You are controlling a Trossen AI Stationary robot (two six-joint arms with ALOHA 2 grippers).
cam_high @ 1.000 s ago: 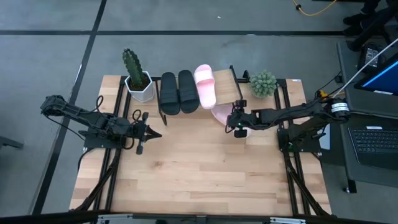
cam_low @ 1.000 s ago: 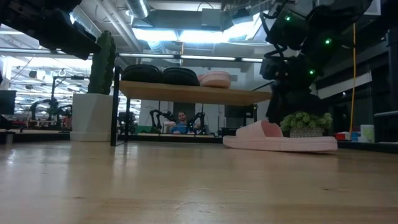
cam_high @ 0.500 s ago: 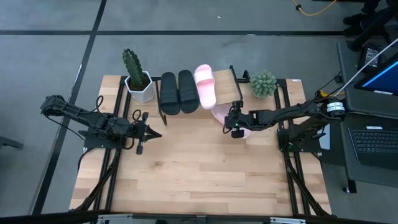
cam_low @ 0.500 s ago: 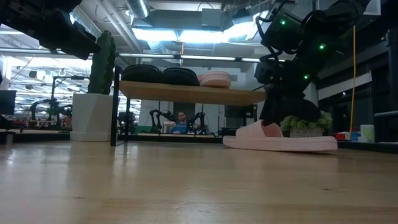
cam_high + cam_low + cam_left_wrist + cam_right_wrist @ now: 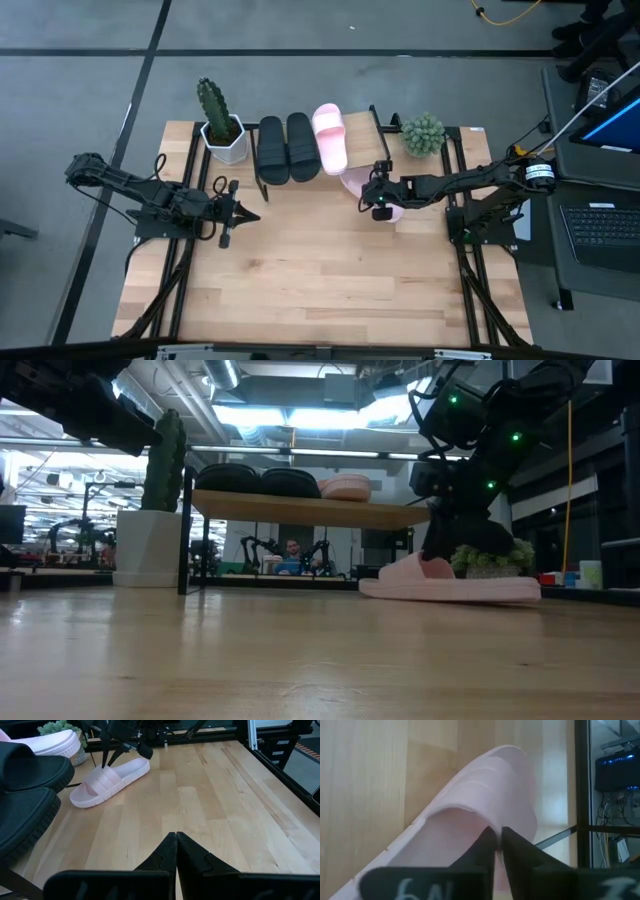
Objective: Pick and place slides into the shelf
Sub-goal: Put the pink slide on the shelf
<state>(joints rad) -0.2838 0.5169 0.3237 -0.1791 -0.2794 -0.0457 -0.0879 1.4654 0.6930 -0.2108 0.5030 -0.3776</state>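
In the high view, the bare wooden tabletop (image 5: 320, 280) fills the lower half of the frame. At mid-left the left gripper (image 5: 240, 212) waits above the table, its two fingers pressed together on nothing. Right of centre the right gripper (image 5: 372, 196) sits down on the loose pink slide (image 5: 352, 183), which lies flat on the tabletop just in front of the shelf's right end. The right wrist view shows its fingers (image 5: 516, 851) nearly together, pinching the edge of the wide strap. Farther back, the shelf (image 5: 362, 142) carries two black slides (image 5: 285, 148) side by side and the second pink slide (image 5: 330, 137) beside them. A cactus in a white pot (image 5: 221, 125) stands at the shelf's left, a round green plant (image 5: 423, 134) at its right.
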